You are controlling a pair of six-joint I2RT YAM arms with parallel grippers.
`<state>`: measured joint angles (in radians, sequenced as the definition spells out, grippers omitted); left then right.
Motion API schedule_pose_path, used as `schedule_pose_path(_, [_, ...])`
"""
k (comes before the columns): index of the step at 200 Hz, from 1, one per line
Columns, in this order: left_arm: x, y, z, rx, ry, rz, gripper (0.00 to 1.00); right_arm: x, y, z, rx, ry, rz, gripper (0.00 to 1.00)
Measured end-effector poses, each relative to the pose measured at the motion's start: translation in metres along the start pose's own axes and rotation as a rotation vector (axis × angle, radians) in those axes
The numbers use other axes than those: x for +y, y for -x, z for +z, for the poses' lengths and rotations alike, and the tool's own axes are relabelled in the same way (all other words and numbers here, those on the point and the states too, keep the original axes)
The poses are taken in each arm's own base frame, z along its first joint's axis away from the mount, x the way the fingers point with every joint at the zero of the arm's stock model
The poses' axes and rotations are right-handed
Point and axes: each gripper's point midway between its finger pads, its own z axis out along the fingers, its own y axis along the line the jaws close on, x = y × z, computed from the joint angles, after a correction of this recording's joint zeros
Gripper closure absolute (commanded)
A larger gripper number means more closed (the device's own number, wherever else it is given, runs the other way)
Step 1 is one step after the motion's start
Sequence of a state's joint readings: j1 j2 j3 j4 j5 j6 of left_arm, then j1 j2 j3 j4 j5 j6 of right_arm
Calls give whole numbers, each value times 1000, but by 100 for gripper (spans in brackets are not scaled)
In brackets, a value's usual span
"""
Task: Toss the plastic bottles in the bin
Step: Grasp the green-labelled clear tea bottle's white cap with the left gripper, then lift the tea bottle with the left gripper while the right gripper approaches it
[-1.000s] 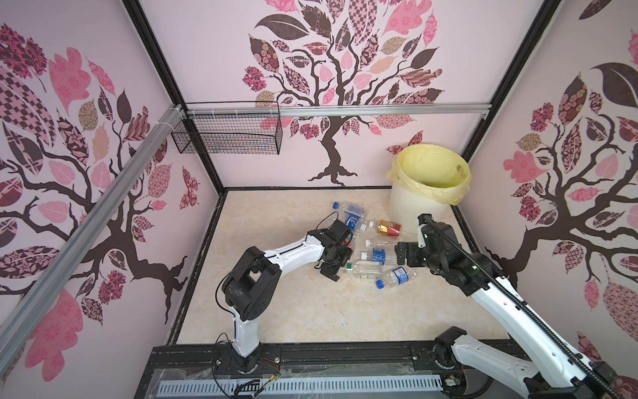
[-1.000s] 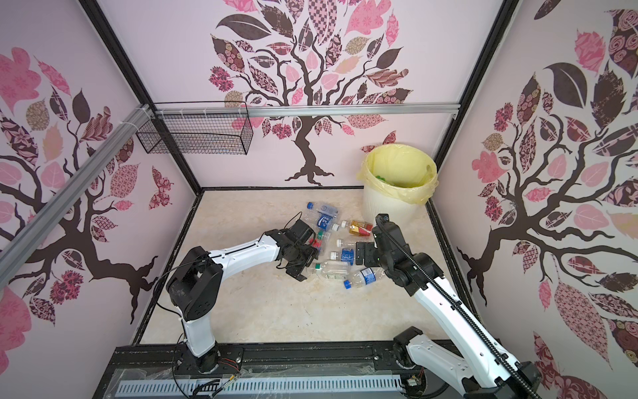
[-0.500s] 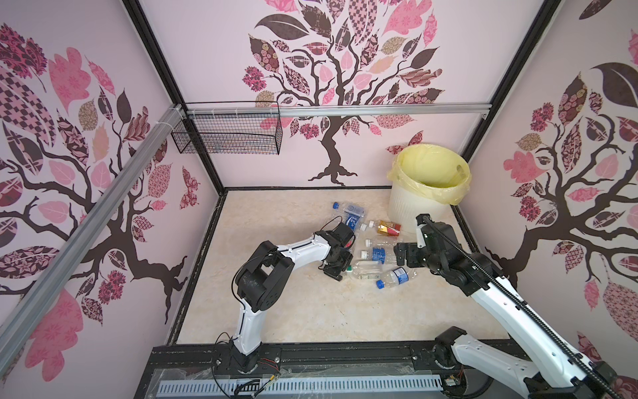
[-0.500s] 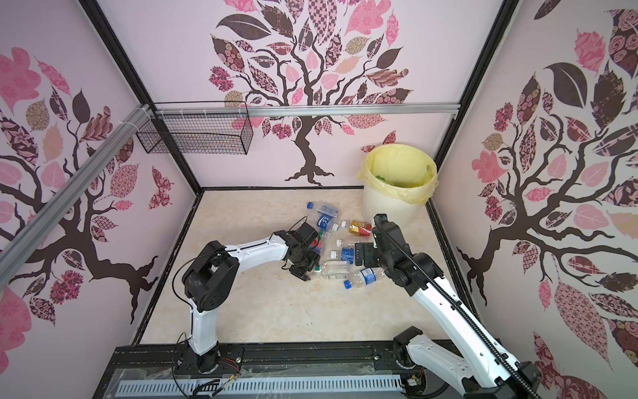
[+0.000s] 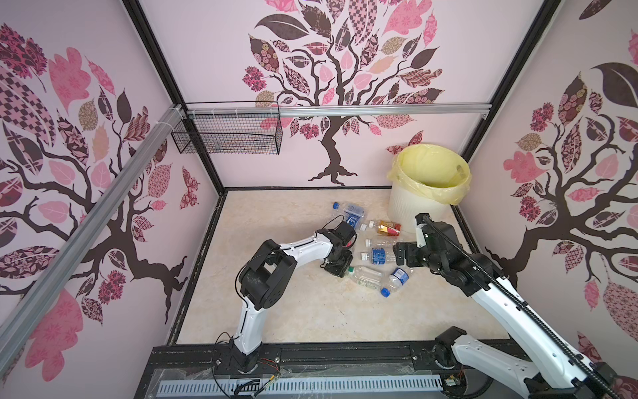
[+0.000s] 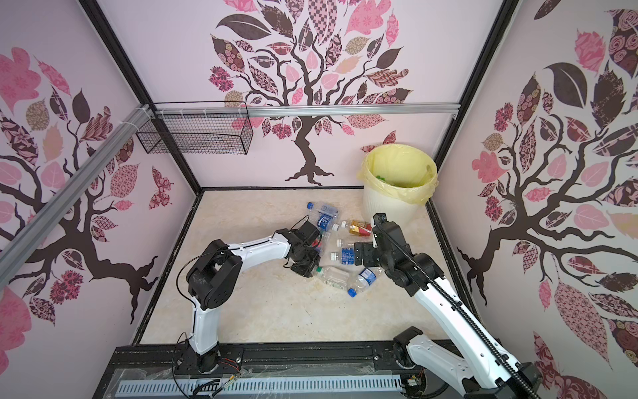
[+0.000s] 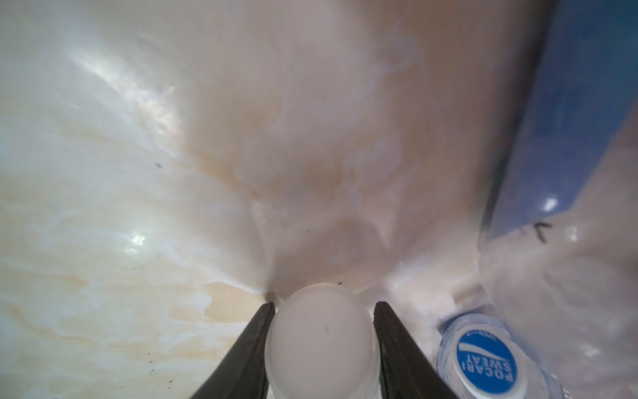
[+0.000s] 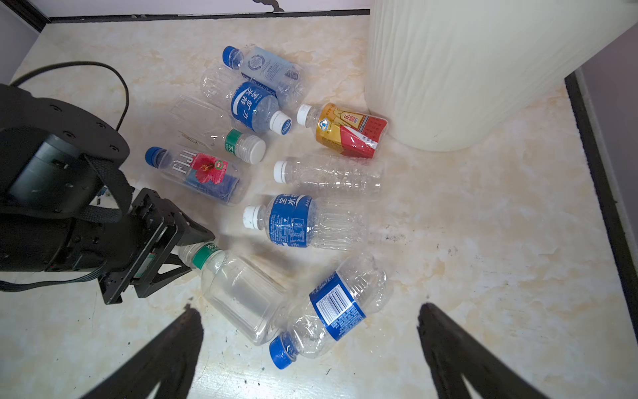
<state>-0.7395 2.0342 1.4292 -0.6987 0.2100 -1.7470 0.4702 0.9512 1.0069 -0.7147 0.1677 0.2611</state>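
Several plastic bottles lie on the marble floor in front of the bin (image 5: 414, 210) (image 6: 383, 207) (image 8: 466, 69), a white ribbed tub with a yellow liner. My left gripper (image 5: 340, 267) (image 6: 305, 267) (image 8: 186, 248) (image 7: 322, 304) is closing on the white cap (image 7: 321, 338) of a clear square bottle (image 8: 241, 293) (image 5: 367, 276) that has a green neck band and still lies on the floor. My right gripper (image 8: 307, 309) (image 5: 402, 254) hovers open over a crushed blue-labelled bottle (image 8: 338, 304) (image 5: 395, 281). A red-gold bottle (image 8: 348, 129) rests against the bin.
A FIJI bottle (image 8: 203, 172), a blue-labelled bottle (image 8: 300, 221) and a clear one (image 8: 328, 176) lie between the arms. A blue Pocari Sweat cap (image 7: 486, 362) sits beside my left fingers. A black wire basket (image 5: 228, 138) hangs on the back wall, left.
My left gripper has lowered to the green-banded bottle and is closing on its white cap, and the left elbow has swung in. The right arm has stayed still.
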Motion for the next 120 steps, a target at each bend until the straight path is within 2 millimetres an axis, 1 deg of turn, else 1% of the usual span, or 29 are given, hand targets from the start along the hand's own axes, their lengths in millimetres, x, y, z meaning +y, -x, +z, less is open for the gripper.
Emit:
schedule_pose_path(28, [4, 2, -1, -1, 1, -6, 56, 2, 0, 1, -1, 9, 1, 0])
schedule_pose_path(64, [11, 10, -5, -11, 5, -23, 65, 3, -2, 2, 5, 17, 2, 0])
schedule_pose_path(83, [15, 16, -7, -20, 9, -26, 68, 4, -4, 3, 8, 23, 4, 0])
schedule_pose_path(104, [18, 24, -11, -41, 20, 10, 70, 8, -6, 4, 18, 47, 4, 0])
schedule_pose_path(120, [21, 30, -16, -63, 31, 57, 71, 15, -7, 5, 27, 86, 9, 0])
